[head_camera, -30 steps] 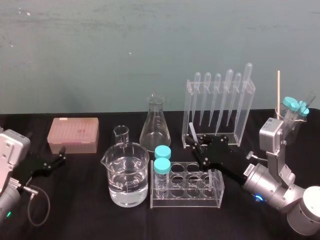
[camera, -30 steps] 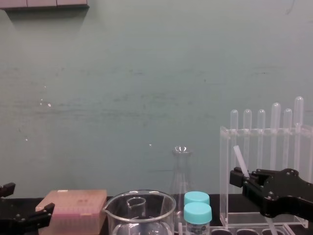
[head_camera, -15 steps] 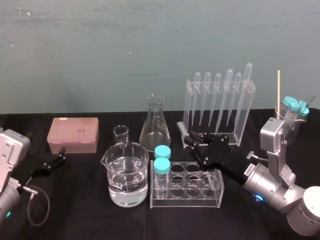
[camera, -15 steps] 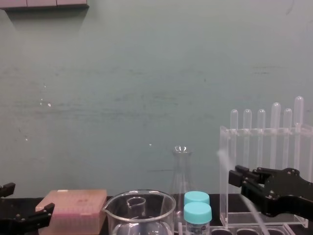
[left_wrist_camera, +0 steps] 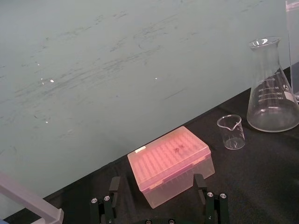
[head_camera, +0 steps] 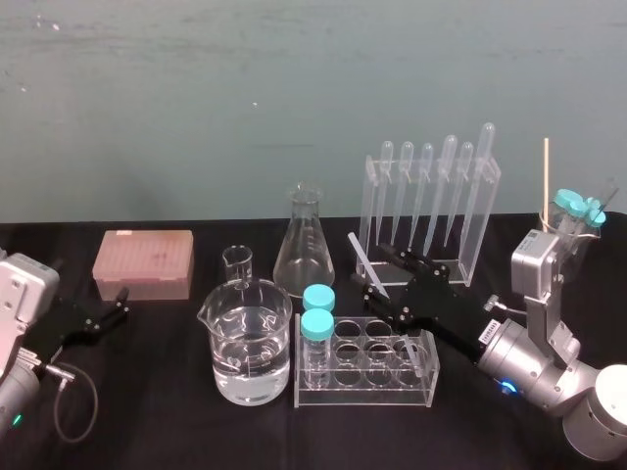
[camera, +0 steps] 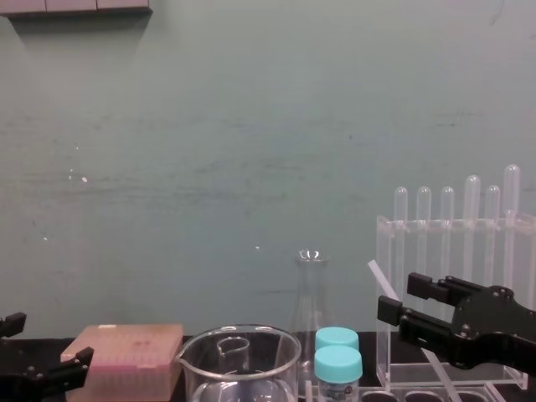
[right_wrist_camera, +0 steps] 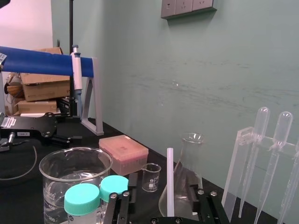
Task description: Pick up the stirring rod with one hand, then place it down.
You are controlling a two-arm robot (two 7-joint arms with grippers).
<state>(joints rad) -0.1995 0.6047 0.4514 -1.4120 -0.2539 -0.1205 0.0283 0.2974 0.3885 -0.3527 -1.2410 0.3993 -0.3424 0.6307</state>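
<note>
- The stirring rod [head_camera: 359, 257] is showing as a thin, straight, whitish translucent stick, even in width along its whole length.
- It is leaning at a tilt over the black table, its upper end pointing up toward the robot's left. It is just beside the left foot of the clear pipette rack [head_camera: 472, 220].
- The right gripper [head_camera: 378, 277] is reaching in low from the right with its two flat fingers spread wide. In the right wrist view the rod [right_wrist_camera: 170, 182] is rising in the middle of the gap, with neither finger touching it.
- In the chest view the rod [camera: 382, 283] is slanting past the gripper [camera: 396, 298], and its lower part is passing behind the black fingers. I cannot tell what is holding it up.
- The Erlenmeyer flask [head_camera: 304, 245] is standing just to the left of the rod. The tube rack [head_camera: 423, 364] with two blue-capped vials [head_camera: 317, 313] is sitting right in front of the gripper.
- The water beaker [head_camera: 250, 343], a small beaker [head_camera: 237, 262] and a pink tip box [head_camera: 143, 262] are standing farther left.
- The left gripper [head_camera: 118, 304] is resting near the pink box with its fingers apart and nothing between them.
</note>
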